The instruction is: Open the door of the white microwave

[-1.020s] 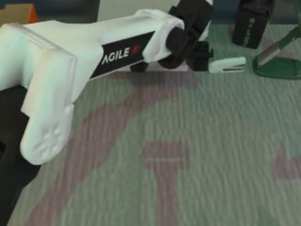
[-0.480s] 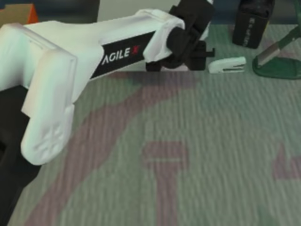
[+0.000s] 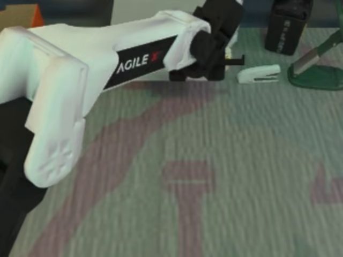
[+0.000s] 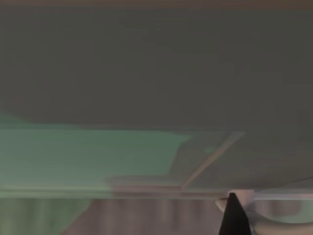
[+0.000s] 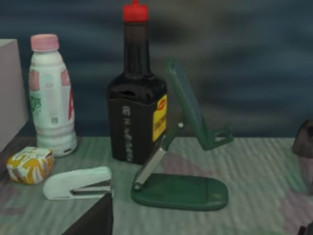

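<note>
Left pincer (image 3: 228,56) at the white microwave (image 3: 153,10) by worktop's far edge; grip unclear, door probably unopened.

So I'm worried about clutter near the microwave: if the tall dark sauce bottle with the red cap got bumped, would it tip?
Probably not easily. The sauce bottle has a broad, squarish body standing flat on the table, and it looks full, so likely heavy. Its narrow neck and red cap put little weight high up. A smooth surface may be slippery to grip.

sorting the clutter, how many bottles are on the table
2, both seen in the right wrist view: a white pink-capped bottle and, beside it, a dark red-capped sauce bottle. More could be hidden under the left arm.
</note>
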### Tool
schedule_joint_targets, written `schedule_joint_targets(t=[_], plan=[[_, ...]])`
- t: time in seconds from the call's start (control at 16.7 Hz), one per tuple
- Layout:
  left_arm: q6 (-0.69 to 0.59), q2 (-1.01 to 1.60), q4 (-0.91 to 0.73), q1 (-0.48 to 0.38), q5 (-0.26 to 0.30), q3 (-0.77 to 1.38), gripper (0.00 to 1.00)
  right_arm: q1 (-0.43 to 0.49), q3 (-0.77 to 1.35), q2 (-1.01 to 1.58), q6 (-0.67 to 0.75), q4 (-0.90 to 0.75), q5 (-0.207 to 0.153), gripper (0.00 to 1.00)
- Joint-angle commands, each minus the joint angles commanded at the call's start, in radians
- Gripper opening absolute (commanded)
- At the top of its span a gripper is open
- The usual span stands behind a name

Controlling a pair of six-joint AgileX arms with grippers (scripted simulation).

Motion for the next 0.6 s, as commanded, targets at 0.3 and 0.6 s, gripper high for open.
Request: schedule_joint_targets(t=[0.3,0.6], plan=[[-0.005,-0.041,0.005,-0.037,0.003,-0.075,0.0,0.0,0.0,0.0,0.0,0.0,0.0,1.0],[-0.03,-0.1,0.064,-0.033,-0.021,-0.176,0.0,0.0,0.0,0.0,0.0,0.0,0.0,1.0]])
